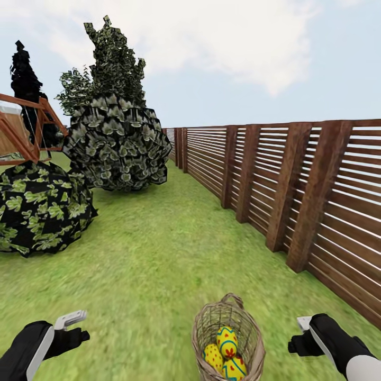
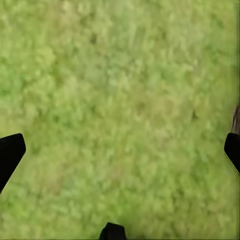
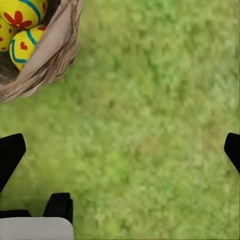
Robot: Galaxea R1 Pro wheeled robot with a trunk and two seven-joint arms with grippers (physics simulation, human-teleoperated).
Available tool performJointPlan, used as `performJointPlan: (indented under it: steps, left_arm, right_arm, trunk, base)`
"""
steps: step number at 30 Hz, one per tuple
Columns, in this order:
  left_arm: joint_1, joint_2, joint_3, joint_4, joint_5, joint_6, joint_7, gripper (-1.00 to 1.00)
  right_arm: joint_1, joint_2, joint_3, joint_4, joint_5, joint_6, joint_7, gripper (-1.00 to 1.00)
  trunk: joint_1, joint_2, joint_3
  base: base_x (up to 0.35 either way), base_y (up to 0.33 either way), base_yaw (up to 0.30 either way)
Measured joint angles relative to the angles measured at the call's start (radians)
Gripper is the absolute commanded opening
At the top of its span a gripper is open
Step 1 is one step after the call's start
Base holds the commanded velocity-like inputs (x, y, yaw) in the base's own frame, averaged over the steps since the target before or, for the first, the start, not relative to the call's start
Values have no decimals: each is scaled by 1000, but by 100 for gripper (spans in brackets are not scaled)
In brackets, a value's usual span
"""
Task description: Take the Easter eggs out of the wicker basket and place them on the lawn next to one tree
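1. The wicker basket (image 1: 228, 338) stands upright on the lawn (image 1: 153, 254), low in the head view and a little to the robot's right of centre, with its small loop handle on the far rim.
2. All three Easter eggs (image 1: 226, 352) lie inside the basket, bunched together and touching one another; they are yellow with red marks and blue bands.
3. The left gripper (image 1: 74, 328) hovers over bare grass, well apart from the basket on its left side. In the left wrist view its two dark fingertips (image 2: 10, 155) sit at opposite edges of the picture, so the jaws are spread wide with nothing between them but grass.
4. The right gripper (image 1: 302, 338) hangs near the basket on its right side, not touching it. In the right wrist view the fingertips (image 3: 10, 152) are likewise far apart and hold nothing; the basket's rim (image 3: 50, 55) and eggs show off to one corner.
5. A slatted wooden fence (image 1: 296, 190) runs along the right of the lawn.
6. Two leafy bushes (image 1: 114, 143) stand far ahead on the left, beside a reddish wooden frame (image 1: 26, 132).
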Motion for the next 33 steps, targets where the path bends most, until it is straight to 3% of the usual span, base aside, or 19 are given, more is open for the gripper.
performJointPlan:
  steps: [9,17,23,33]
  left_arm:
    - [0,-1,0,0,1,0,0,100]
    - [0,-1,1,-1,2,1,0,100]
    - [0,-1,1,0,3,1,-1,100]
    - [0,-3,0,-1,5,0,-2,100]
  right_arm:
    - [0,4,3,3,2,0,0,100]
    - [0,5,4,5,2,0,0,100]
    - [0,5,4,5,3,-1,0,100]
    - [0,4,-1,4,2,0,0,100]
  trunk:
    - [0,0,0]
    - [0,0,0]
    - [0,0,0]
    - [1,0,0]
  base:
    - [307,10,0]
    - [161,237,0]
    - [109,269,0]
    - [8,27,0]
